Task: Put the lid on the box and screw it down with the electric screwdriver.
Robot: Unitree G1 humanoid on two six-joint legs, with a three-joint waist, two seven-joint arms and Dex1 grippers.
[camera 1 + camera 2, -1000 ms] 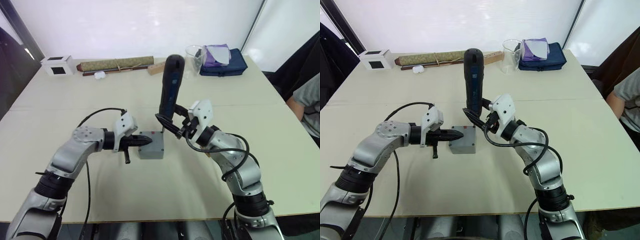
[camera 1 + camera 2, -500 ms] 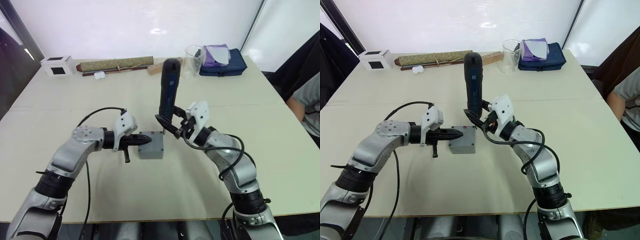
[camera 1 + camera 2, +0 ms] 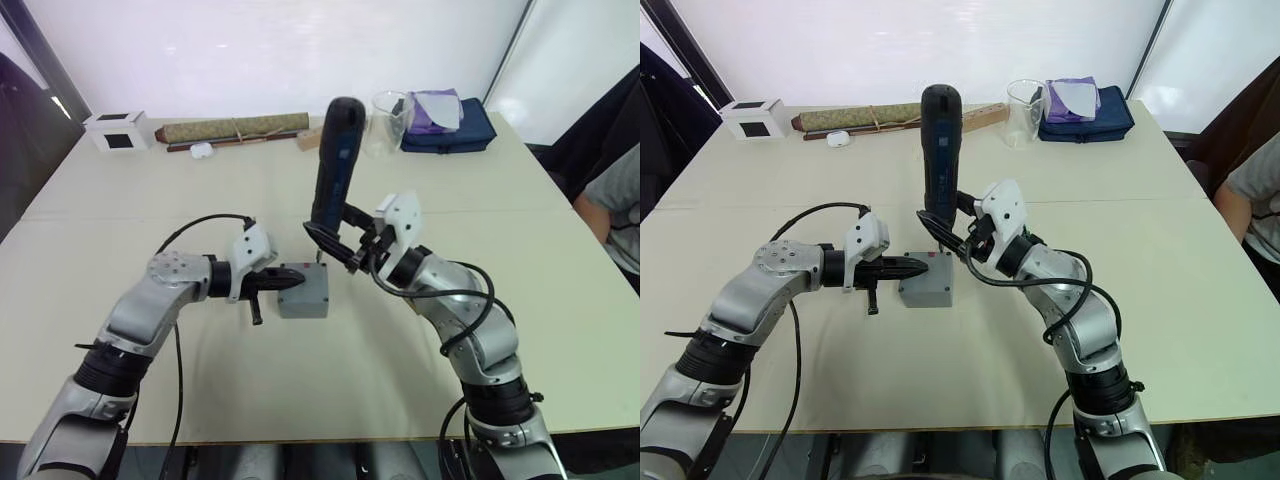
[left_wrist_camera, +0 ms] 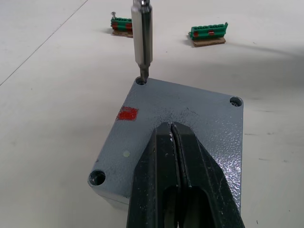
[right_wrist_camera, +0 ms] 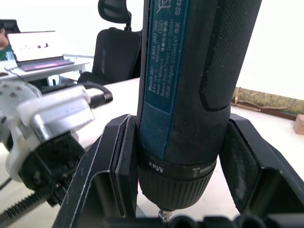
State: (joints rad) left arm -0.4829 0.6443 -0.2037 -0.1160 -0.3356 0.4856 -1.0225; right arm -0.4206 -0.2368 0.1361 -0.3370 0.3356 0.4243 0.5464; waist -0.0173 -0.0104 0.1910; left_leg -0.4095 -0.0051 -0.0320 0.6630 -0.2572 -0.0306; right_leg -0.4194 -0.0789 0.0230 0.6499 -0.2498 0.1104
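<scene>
Beige table (image 3: 300, 400) carries one box (image 3: 304, 298) with one lid (image 4: 180, 123) on it. Left gripper (image 4: 172, 142), fingers pressed together, rests on the lid. Right gripper (image 3: 345, 245) pinches one electric screwdriver (image 3: 333, 160) upright, bit in a corner hole. Two green blocks (image 4: 207, 34) lie beyond.

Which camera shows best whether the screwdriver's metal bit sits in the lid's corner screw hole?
The left wrist view: the thin metal bit meets the corner hole of the flat grey metal lid. The eye views show the black cylindrical electric screwdriver upright; the right wrist view, its barrel.
</scene>
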